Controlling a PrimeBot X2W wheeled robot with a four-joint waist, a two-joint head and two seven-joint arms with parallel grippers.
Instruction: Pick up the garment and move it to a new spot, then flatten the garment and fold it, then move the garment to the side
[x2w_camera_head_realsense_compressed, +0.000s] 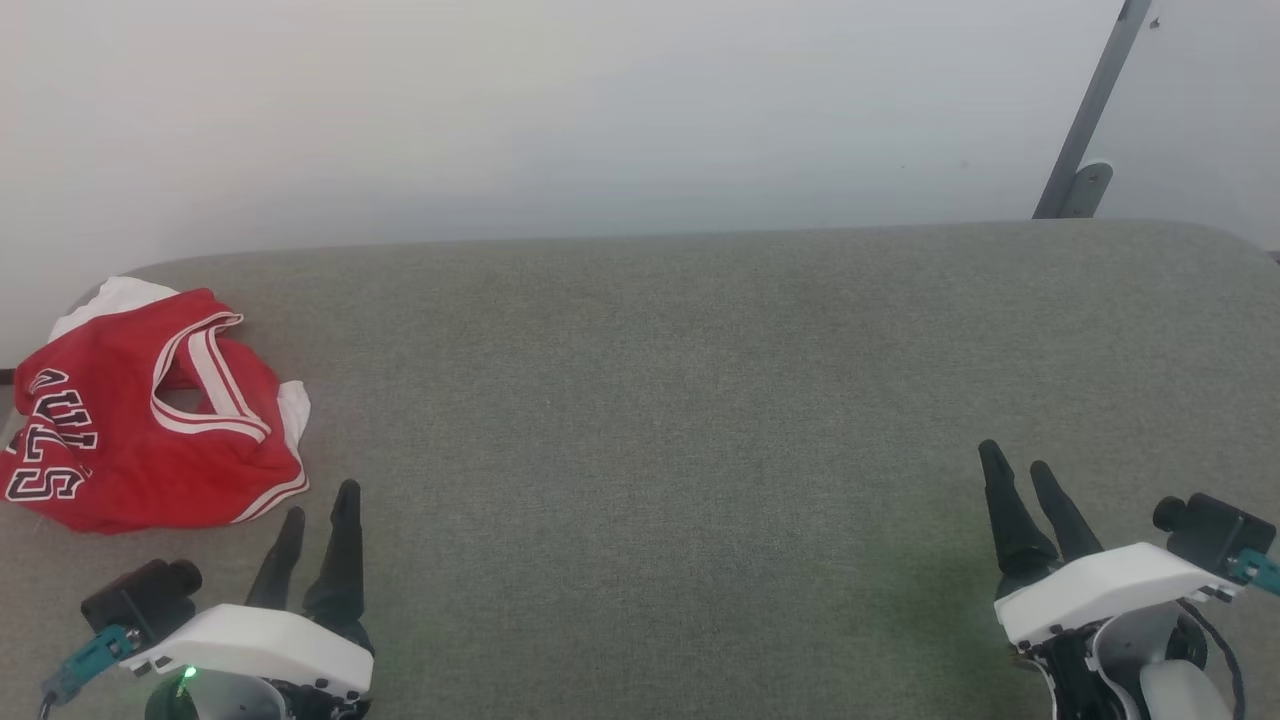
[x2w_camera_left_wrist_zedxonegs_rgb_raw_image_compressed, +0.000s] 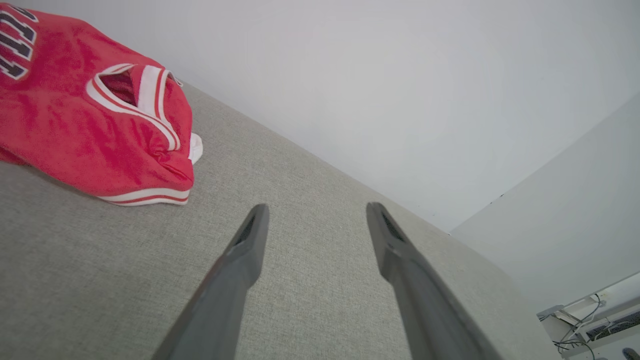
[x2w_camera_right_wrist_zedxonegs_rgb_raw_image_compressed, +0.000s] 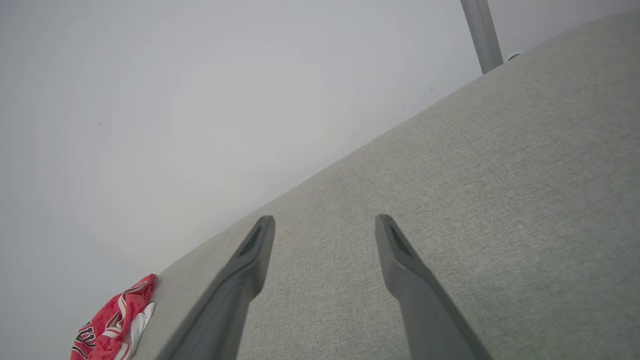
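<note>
Garment lies crumpled at the left end of the grey desk, just ahead of the left gripper, untouched. That gripper and the right gripper, well apart from it, both have fingers spread wide and empty. For the pickup, better to sink the left fingers into the thick red bulk by the striped hem than the loose white sleeve, closing firmly before lifting

Fingers of left gripper and right gripper were long, black, tapered; ribbed pads lined inner tips. Glossy white left shell carried green light at 8 o'clock, black left camera at 10, teal left plug. White right shell had black right camera at 2 o'clock, teal right plug, black cable at 4.
</note>
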